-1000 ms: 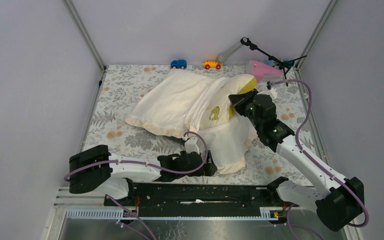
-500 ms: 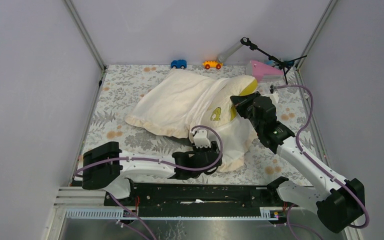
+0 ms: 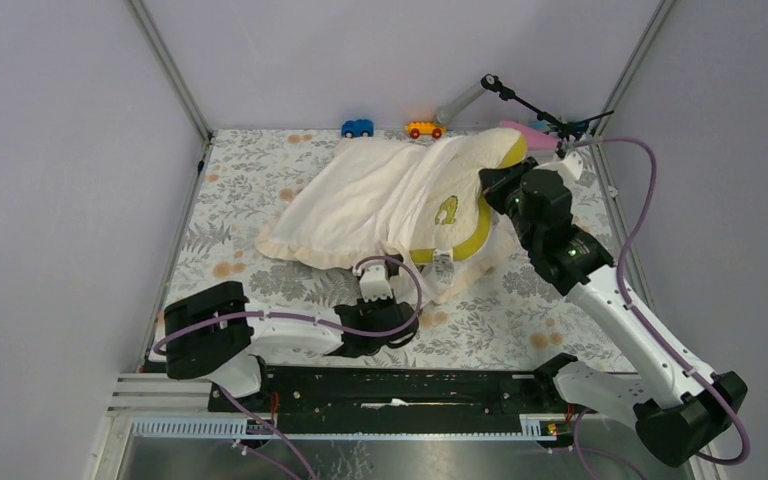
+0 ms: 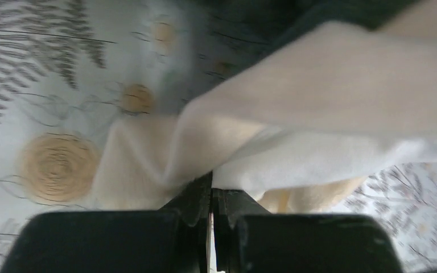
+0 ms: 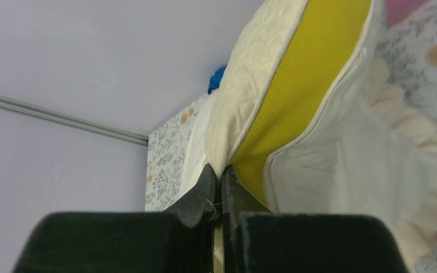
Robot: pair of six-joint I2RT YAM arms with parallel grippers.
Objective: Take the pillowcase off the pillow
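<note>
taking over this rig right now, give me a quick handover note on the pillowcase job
Left gripper: shut on the pillowcase, pinching its cream cloth at the near side, low over the table.
Right gripper: shut on the pillow, gripping its quilted edge beside the yellow side band.
Done: the pillow's right end, with the logo and yellow band, is out of the case.
Left: most of the pillow is inside the case; likely pull the two apart until it slides free.
</note>
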